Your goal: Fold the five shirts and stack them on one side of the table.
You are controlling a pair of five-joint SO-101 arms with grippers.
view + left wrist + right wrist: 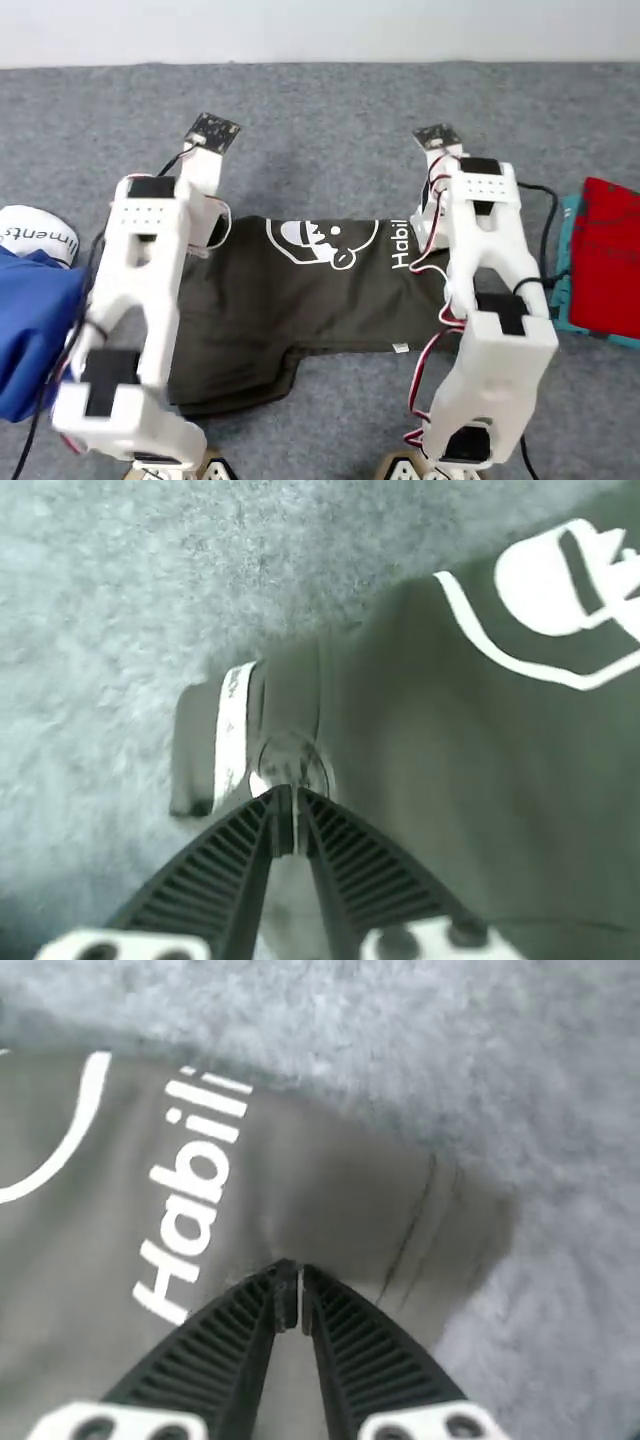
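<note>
A dark olive shirt [300, 300] with a white logo and white lettering lies spread on the grey carpeted table [320, 120], between the two arms. At the shirt's far left edge, my left gripper [208, 238] [286, 818] is shut on a pinch of its fabric [450, 780] beside the white neck label [232, 730]. My right gripper [428, 238] [290, 1295] is at the far right edge by the lettering [190, 1200]. It is shut on the cloth [340, 1190], which puckers at its tips.
A blue garment [30, 330] and a white one [35, 235] are heaped at the left edge. A red shirt [610, 255] lies on a teal one [567, 262] at the right edge. Bare carpet stretches behind the shirt.
</note>
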